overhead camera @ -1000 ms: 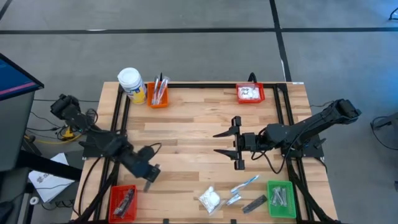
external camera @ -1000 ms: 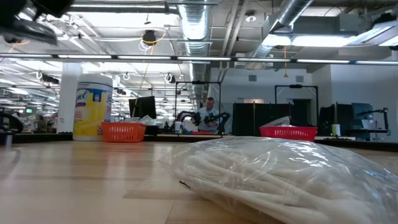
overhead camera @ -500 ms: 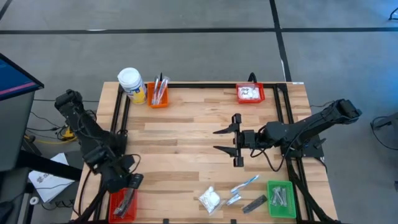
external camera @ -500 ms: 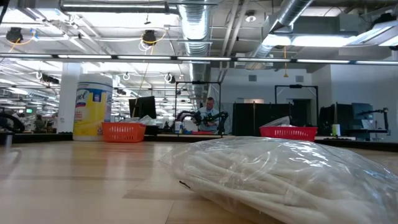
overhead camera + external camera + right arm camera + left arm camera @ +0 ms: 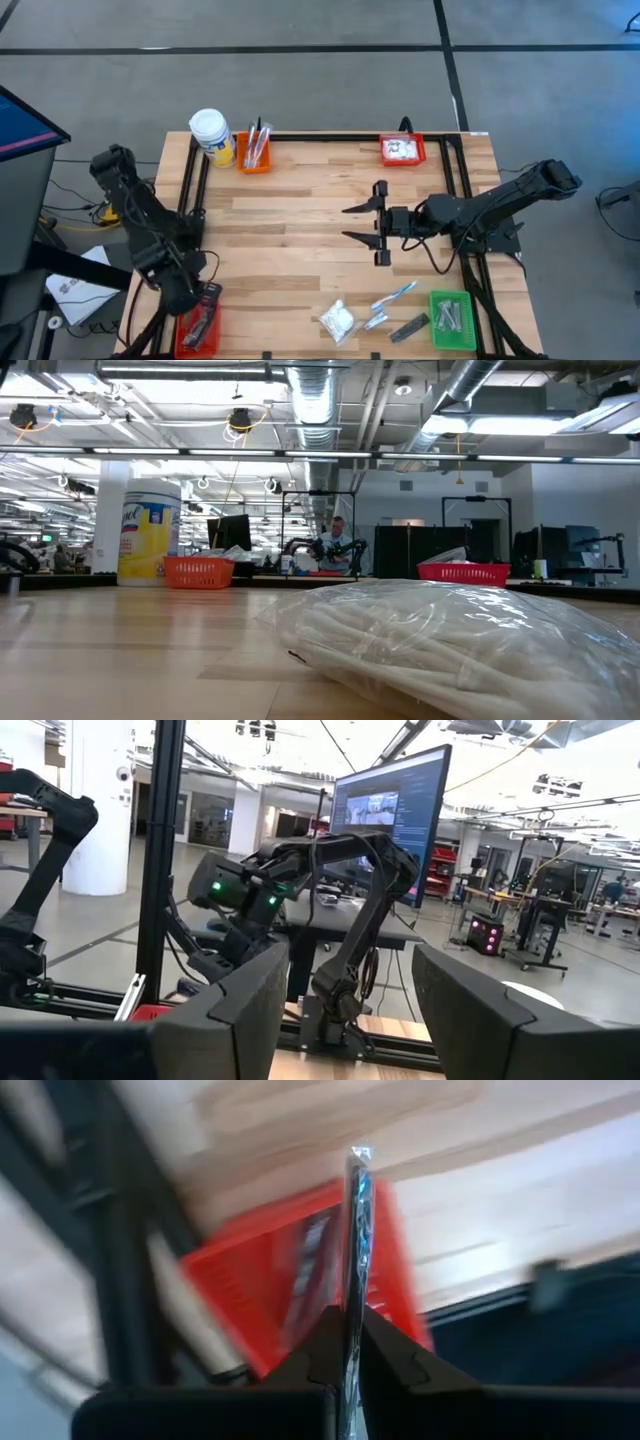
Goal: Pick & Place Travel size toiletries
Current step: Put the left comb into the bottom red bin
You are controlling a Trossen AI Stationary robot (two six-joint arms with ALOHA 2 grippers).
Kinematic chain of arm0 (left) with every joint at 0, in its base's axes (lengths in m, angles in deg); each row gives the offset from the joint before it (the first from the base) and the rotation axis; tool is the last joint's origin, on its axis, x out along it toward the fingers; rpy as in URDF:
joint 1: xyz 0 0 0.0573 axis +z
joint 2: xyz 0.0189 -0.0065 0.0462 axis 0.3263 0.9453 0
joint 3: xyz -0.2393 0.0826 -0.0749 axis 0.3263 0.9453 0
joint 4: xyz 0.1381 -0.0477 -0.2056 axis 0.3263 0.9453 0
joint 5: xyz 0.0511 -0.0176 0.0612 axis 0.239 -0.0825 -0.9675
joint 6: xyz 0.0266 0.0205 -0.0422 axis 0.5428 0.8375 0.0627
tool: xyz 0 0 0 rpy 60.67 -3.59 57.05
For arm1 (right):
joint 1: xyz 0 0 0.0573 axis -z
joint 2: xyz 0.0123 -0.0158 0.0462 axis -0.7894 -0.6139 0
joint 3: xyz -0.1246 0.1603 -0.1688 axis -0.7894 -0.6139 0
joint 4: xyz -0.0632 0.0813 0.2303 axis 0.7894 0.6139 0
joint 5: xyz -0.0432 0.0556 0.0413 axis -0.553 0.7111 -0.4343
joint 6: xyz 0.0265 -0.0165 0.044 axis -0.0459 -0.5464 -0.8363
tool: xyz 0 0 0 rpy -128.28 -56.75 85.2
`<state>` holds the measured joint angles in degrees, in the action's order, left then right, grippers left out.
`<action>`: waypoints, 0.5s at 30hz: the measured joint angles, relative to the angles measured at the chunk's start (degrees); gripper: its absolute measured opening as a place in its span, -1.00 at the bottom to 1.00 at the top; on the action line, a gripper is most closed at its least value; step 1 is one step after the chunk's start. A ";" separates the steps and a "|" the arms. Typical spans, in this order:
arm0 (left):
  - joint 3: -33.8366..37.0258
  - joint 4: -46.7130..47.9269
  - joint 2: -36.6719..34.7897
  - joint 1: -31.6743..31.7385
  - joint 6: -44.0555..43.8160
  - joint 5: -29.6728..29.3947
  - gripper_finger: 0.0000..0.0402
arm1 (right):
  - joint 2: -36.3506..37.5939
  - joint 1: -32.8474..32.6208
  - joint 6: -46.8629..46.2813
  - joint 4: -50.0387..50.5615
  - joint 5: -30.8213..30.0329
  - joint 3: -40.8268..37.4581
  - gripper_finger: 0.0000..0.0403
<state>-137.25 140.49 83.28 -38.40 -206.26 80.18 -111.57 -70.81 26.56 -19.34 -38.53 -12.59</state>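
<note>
My left gripper (image 5: 207,293) hangs over the red bin (image 5: 196,327) at the table's near left corner, shut on a dark grey flat bar (image 5: 358,1230). That bin holds more dark bars. My right gripper (image 5: 362,224) stands open and level above the table's middle, with nothing between its fingers. Near the front edge a white puffy packet (image 5: 337,320), a toothbrush (image 5: 394,296), a silvery sachet (image 5: 375,320) and a dark bar (image 5: 408,327) lie flat on the wood. The packet fills the low view's foreground (image 5: 450,650). My left gripper pinches one end of the flat bar (image 5: 353,1312) between its two fingers, which press on its two broad faces. The fingers point steeply down from above. The bar sticks out past the fingertips, seen edge-on, lifted clear above the red bin (image 5: 250,1280).
A green bin (image 5: 452,320) with items stands at the near right. At the back stand an orange bin (image 5: 253,152) with toothbrushes, a second red bin (image 5: 402,150) with white packets and a white-capped yellow jar (image 5: 211,135). A black frame (image 5: 330,137) runs along the table's edges.
My left gripper has swung toward the table's left edge, from over the bare wood to above the red bin, rolling its wrist as it went. The bar stays pinched and clear of the table.
</note>
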 joint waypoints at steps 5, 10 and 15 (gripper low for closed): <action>0.02 1.34 2.74 -0.53 -0.93 5.72 -0.97 | 0.00 0.00 0.00 0.02 0.00 0.00 0.04; 0.04 -4.03 6.51 -2.08 -0.72 6.02 -0.97 | 0.00 0.00 0.00 0.02 0.00 0.00 0.03; 0.04 -8.29 11.25 -3.00 -0.73 5.98 -0.97 | 0.00 0.00 0.00 0.02 0.01 0.00 0.02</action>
<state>-137.20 132.20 94.53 -41.39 -206.98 86.16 -111.57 -70.81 26.56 -19.32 -38.52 -12.59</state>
